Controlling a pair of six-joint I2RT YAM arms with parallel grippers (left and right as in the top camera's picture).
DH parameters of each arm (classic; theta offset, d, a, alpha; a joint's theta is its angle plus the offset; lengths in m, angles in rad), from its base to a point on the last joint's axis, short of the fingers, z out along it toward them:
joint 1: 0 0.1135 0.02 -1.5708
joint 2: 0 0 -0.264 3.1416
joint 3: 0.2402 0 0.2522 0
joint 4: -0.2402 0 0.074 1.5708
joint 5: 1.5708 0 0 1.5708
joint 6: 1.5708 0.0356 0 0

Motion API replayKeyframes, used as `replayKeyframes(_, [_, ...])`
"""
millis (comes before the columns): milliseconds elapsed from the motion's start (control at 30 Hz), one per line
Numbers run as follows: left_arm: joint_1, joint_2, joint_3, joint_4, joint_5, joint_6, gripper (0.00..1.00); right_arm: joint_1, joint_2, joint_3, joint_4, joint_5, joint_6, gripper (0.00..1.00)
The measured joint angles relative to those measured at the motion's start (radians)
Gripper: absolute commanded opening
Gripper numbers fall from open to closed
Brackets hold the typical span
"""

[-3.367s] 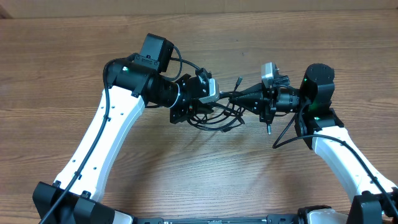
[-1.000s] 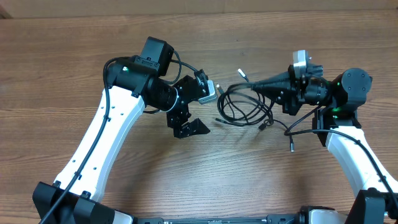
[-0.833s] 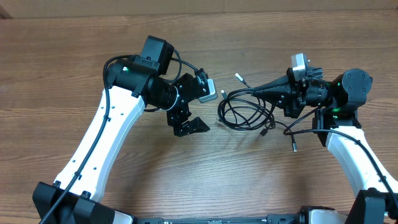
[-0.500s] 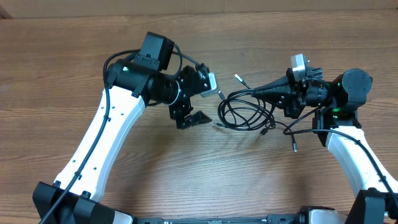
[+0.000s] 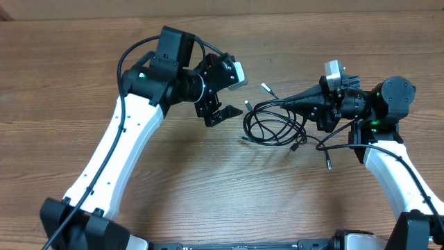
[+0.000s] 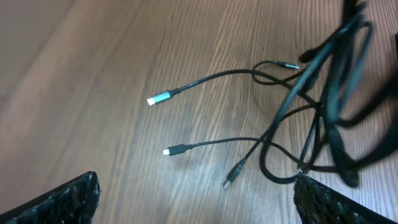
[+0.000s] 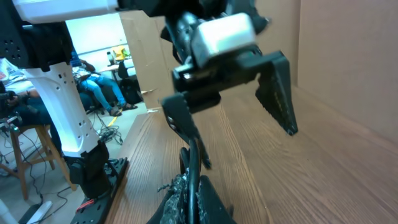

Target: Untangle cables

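Observation:
The cables (image 5: 274, 126) hang in a loose black tangle above the wooden table between the two arms, with small plug ends splayed out around it. My right gripper (image 5: 289, 103) is shut on several strands at the tangle's right side. The right wrist view shows those strands (image 7: 194, 158) pinched between my right gripper's (image 7: 193, 194) jaws. My left gripper (image 5: 230, 96) hovers open just left of the tangle, touching nothing. In the left wrist view the cables (image 6: 311, 118) lie ahead and to the right of my left gripper (image 6: 199, 211), and a silver plug (image 6: 158, 98) points left.
One loose cable end (image 5: 328, 165) hangs just left of the right arm's white middle segment. The table's far edge (image 5: 222, 15) runs along the top. The left arm's wrist (image 7: 230, 68) fills the right wrist view close ahead.
My left gripper has swung away from the table's front toward the far side, now open. Earlier my right gripper dragged the tangle rightward; over the last half second it has held still.

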Motion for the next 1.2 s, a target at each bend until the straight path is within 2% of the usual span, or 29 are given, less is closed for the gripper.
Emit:
replayKeyframes(167, [0.0, 0.075, 0.0, 0.004, 0.079, -0.042, 0.99, 0.0, 0.0, 0.0, 0.0, 0.0, 0.0, 0.04])
replayKeyframes(400, [0.0, 0.092, 0.0, 0.0, 0.176, -0.063, 1.0, 0.0, 0.0, 0.0, 0.0, 0.0, 0.0, 0.04])
replayKeyframes(933, [-0.017, 0.1, 0.0, 0.0, 0.202, -0.116, 1.0, 0.0, 0.0, 0.0, 0.0, 0.0, 0.0, 0.04])
replayKeyframes(1033, [-0.018, 0.113, 0.0, -0.003, 0.202, -0.121, 0.93, 0.0, 0.0, 0.0, 0.0, 0.0, 0.0, 0.04])
replayKeyframes(1133, [-0.018, 0.119, 0.0, -0.013, 0.201, -0.129, 0.73, 0.0, 0.0, 0.0, 0.0, 0.0, 0.0, 0.04])
replayKeyframes(1200, [-0.018, 0.119, 0.0, -0.016, 0.2, -0.129, 0.65, 0.0, 0.0, 0.0, 0.0, 0.0, 0.0, 0.04])
